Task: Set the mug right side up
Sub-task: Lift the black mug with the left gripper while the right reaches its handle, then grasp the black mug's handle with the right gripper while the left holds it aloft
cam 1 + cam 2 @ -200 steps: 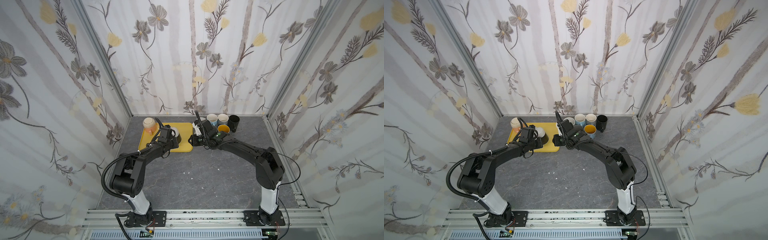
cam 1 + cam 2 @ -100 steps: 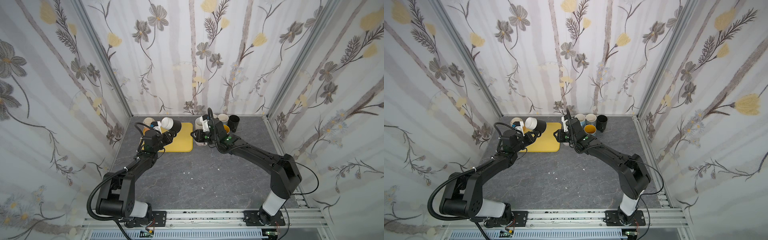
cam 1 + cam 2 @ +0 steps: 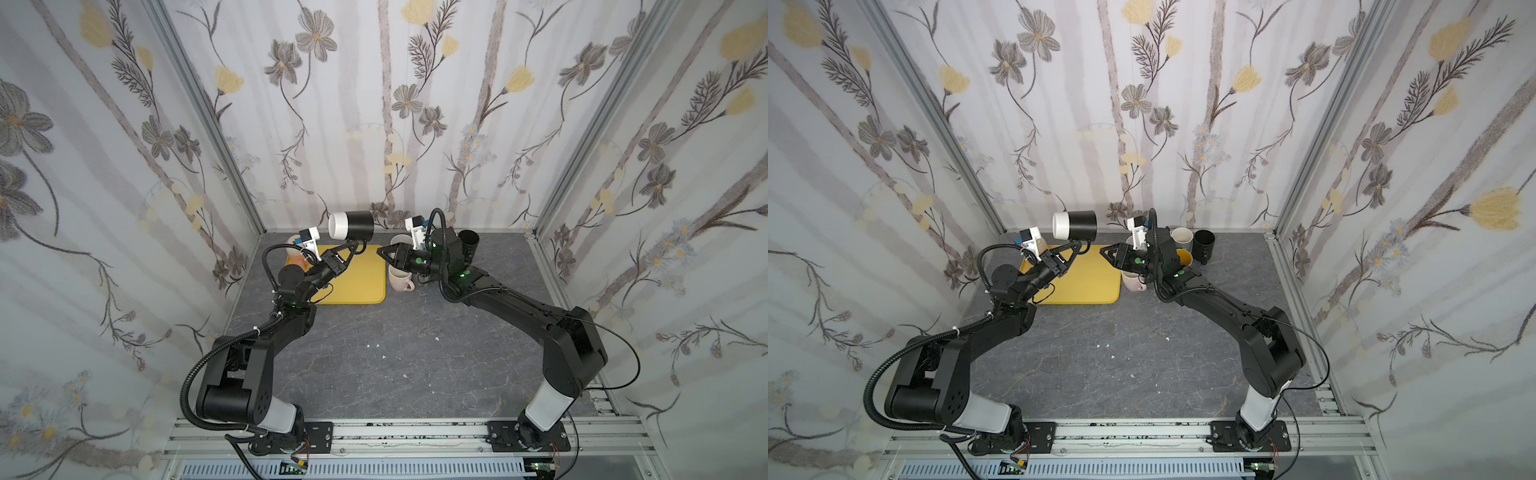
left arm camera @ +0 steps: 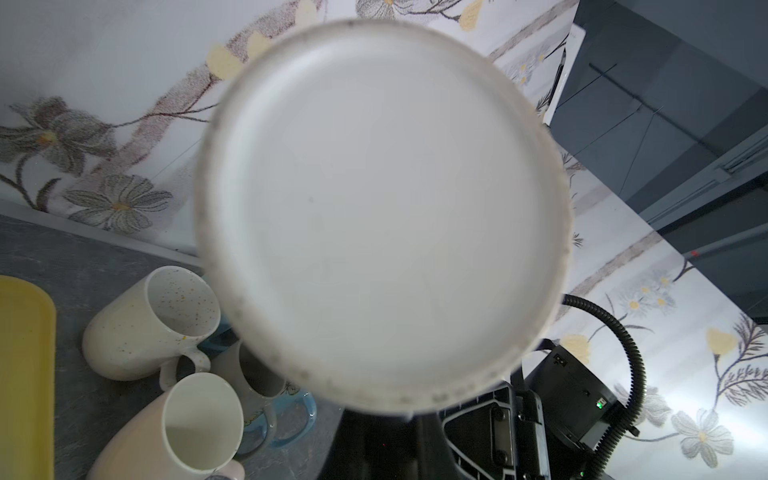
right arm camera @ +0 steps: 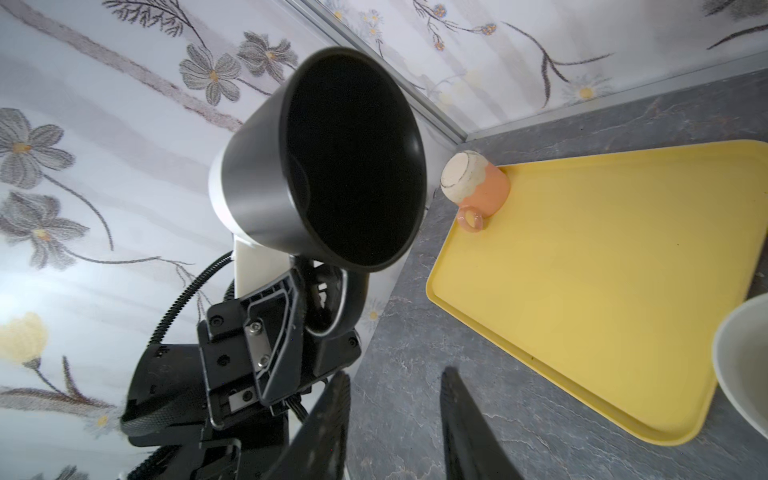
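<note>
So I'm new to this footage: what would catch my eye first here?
The black mug held aloft on its side by the left gripper, above the yellow tray's far edge. Next, the right gripper, jaws apart and empty, facing it, with a cluster of upright mugs behind.

Mugs, at least seven, arm hides part of the cluster: one black-and-white mug (image 3: 351, 225) in the air; one orange mug (image 5: 478, 183); pink mug (image 3: 398, 279); speckled mug (image 4: 145, 324); cream mug (image 3: 1182, 237); yellow-lined mug (image 3: 1185, 255); black mug (image 3: 1203, 246); one yellow tray (image 3: 357, 286); two arms, so left end effector (image 3: 353, 248), right end effector (image 3: 384, 251); one worktop (image 3: 395, 365)
</note>
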Action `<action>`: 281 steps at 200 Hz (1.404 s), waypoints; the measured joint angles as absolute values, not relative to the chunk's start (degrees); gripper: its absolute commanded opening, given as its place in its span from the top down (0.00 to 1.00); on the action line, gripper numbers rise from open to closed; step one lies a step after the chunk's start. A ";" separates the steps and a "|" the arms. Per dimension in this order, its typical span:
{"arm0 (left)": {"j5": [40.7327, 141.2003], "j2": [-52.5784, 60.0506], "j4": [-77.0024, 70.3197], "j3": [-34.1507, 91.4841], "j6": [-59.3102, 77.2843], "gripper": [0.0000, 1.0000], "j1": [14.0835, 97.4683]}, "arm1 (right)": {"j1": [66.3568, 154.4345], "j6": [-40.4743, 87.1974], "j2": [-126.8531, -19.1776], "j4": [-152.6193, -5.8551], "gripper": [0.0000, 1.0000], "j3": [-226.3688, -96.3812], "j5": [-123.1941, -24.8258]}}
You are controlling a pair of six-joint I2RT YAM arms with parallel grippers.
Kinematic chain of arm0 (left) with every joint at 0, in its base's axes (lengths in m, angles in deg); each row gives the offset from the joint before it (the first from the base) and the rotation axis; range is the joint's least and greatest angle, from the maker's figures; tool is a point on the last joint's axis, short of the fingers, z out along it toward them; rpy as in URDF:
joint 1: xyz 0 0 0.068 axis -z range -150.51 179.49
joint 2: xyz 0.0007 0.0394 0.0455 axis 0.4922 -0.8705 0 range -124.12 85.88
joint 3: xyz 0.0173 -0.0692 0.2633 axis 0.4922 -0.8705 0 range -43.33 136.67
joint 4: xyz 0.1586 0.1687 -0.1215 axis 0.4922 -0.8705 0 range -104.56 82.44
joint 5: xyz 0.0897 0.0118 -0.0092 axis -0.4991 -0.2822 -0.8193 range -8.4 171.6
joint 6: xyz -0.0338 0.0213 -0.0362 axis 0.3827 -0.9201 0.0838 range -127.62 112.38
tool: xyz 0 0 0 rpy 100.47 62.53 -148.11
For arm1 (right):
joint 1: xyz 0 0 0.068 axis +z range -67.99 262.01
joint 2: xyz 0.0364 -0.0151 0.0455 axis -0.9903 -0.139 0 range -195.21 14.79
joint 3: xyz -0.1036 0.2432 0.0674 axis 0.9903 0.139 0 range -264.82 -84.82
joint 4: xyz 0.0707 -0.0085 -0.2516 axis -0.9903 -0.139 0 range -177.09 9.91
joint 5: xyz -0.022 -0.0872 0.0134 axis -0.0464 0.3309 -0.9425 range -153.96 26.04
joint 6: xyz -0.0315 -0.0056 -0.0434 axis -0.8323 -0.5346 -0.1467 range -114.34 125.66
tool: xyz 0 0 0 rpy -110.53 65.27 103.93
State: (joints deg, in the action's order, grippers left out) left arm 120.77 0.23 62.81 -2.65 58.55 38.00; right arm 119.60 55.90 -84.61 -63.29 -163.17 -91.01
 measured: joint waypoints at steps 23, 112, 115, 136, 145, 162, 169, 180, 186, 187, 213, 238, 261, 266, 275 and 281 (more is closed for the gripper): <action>121.04 -0.84 66.98 -2.58 62.25 1.00 39.55 | 119.60 57.52 -85.50 -61.35 0.63 -164.04 -92.47; 122.35 -3.44 70.28 1.86 68.50 1.00 42.94 | 119.14 62.61 -88.74 -55.36 0.69 -167.67 -96.78; 122.37 -3.51 70.28 1.99 68.58 1.00 42.96 | 119.14 62.63 -88.81 -55.29 0.70 -167.85 -96.80; 122.54 -3.85 70.26 2.77 68.58 1.00 43.27 | 119.03 64.23 -89.16 -54.42 0.83 -168.41 -97.61; 122.70 -4.03 70.26 2.80 68.15 1.00 43.31 | 118.79 65.54 -89.16 -53.94 0.90 -168.41 -98.00; 122.52 -4.58 70.61 2.93 67.40 1.00 43.68 | 118.48 67.83 -89.16 -52.84 1.00 -168.09 -98.72; 122.57 -4.95 70.61 3.15 67.36 1.00 43.84 | 118.26 68.45 -89.16 -52.34 1.00 -167.74 -99.22; 122.68 -5.41 70.61 3.28 67.45 1.00 44.08 | 117.93 68.71 -89.05 -51.99 1.00 -167.21 -99.84; 122.98 -5.47 70.54 3.28 67.56 1.00 44.12 | 117.89 68.73 -88.78 -51.84 1.00 -166.77 -99.79; 123.00 -5.47 70.52 3.28 67.56 1.00 44.12 | 117.89 68.71 -88.74 -51.82 1.00 -166.71 -99.75; 124.12 -4.84 70.59 3.08 67.12 0.86 44.67 | 117.91 67.55 -85.94 -51.07 1.00 -163.69 -98.46; 126.02 -3.83 70.02 2.53 65.98 0.75 44.91 | 117.72 65.43 -83.97 -49.65 1.00 -160.90 -98.74; 126.74 -2.57 67.53 1.64 64.37 0.64 44.86 | 117.19 65.15 -83.10 -47.31 1.00 -158.25 -97.80; 126.74 -2.13 66.83 1.40 64.34 0.62 44.86 | 117.17 65.15 -82.88 -46.74 1.00 -157.62 -97.39; 126.72 -1.21 65.34 1.11 63.30 0.62 44.86 | 117.06 65.17 -82.60 -45.41 1.00 -156.61 -96.34; 126.70 -0.53 64.14 1.02 62.40 0.62 44.86 | 117.04 65.21 -82.47 -44.58 1.00 -156.09 -95.99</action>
State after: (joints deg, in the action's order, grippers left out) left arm 126.70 -0.53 64.14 1.02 62.40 44.86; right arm 117.04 65.21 -82.47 -44.58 -156.09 -95.99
